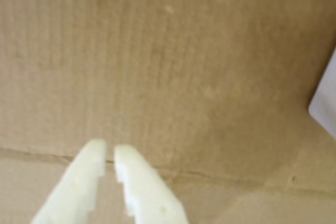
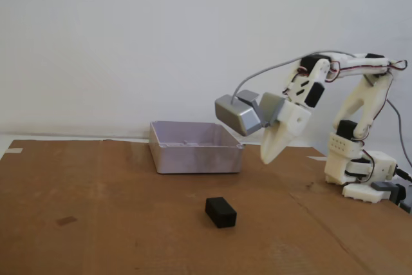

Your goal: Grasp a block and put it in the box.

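In the fixed view a small black block (image 2: 221, 212) lies on the brown cardboard, in front of the pale lavender-grey box (image 2: 194, 147). My gripper (image 2: 267, 157) hangs in the air to the right of the box and above and to the right of the block, touching neither. Its white fingers are shut with nothing between them. The wrist view shows the gripper (image 1: 108, 155) over bare cardboard, tips nearly together, and only a pale corner of the box (image 1: 325, 98) at the right edge. The block is out of the wrist view.
The arm's white base (image 2: 360, 172) stands at the right on the cardboard sheet (image 2: 96, 223). A grey camera housing (image 2: 241, 114) rides on the wrist beside the box's right wall. A cardboard seam (image 1: 210, 176) runs under the fingers.
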